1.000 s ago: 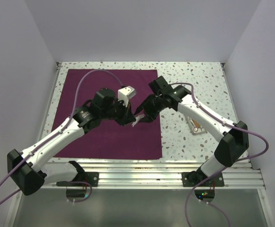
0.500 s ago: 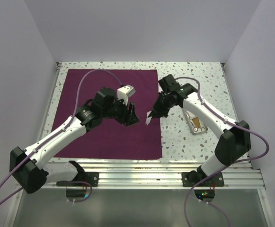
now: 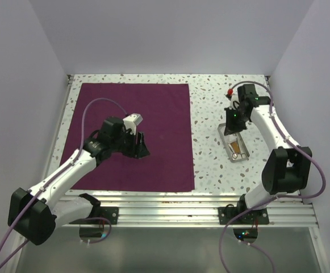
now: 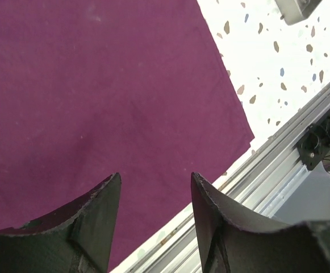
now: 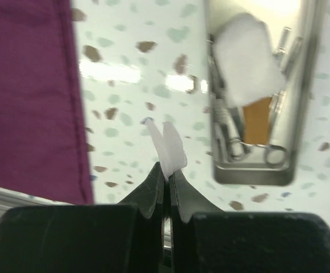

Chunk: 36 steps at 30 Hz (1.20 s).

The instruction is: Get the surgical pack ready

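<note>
Speckled worktop (image 3: 210,153) carries the purple cloth (image 3: 130,114), spread flat directly beneath my left claw (image 3: 137,147). A second ago both claws met over the cloth's right side, the left one clenched. Now the left claw is released and empty. My right claw (image 3: 233,122) is clenched on a white slip (image 5: 170,149) and has swung off the cloth to the metal tray (image 3: 237,149). I read that as a finished handover: the slip is off the cloth, and setting it down at the tray seems next. From overhead I cannot make out the slip. The right wrist view shows it pinched upright at the tips, with the tray just ahead and to the right, holding a white pad (image 5: 247,51) and instruments. The left wrist view shows only bare cloth under the spread jaws.
</note>
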Each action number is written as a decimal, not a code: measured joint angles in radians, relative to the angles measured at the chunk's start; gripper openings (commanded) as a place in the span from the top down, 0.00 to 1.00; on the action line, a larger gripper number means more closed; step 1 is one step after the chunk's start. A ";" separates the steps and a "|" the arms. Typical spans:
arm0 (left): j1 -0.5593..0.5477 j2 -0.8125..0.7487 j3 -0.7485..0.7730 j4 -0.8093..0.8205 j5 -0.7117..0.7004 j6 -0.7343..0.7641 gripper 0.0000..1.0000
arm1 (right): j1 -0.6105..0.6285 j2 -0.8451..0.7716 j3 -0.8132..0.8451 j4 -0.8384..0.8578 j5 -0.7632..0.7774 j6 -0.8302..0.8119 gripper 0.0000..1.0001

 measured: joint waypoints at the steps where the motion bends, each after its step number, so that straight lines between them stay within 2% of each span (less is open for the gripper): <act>1: 0.000 -0.010 -0.018 0.001 0.004 -0.006 0.44 | -0.031 0.005 -0.008 -0.003 0.000 -0.041 1.00; 4: 0.000 -0.029 -0.051 0.013 0.019 -0.016 0.44 | -0.087 0.042 -0.010 -0.009 -0.001 -0.142 1.00; 11: 0.000 -0.038 -0.062 0.020 0.032 -0.021 0.44 | -0.081 0.143 -0.080 -0.001 0.000 -0.253 1.00; 20: 0.000 -0.024 -0.062 0.031 0.052 -0.021 0.44 | -0.145 0.168 -0.085 -0.008 -0.005 -0.281 1.00; 31: 0.003 0.008 -0.062 0.039 0.077 -0.017 0.44 | -0.155 0.211 -0.106 0.005 -0.051 -0.280 1.00; 32: 0.004 0.008 -0.062 0.039 0.078 -0.017 0.44 | -0.155 0.223 -0.106 0.005 -0.051 -0.279 0.95; 34: 0.005 0.008 -0.062 0.039 0.078 -0.018 0.44 | -0.155 0.240 -0.102 0.002 -0.053 -0.274 0.93; 36: 0.006 0.008 -0.062 0.038 0.079 -0.017 0.44 | -0.156 0.240 -0.098 0.000 -0.049 -0.269 0.84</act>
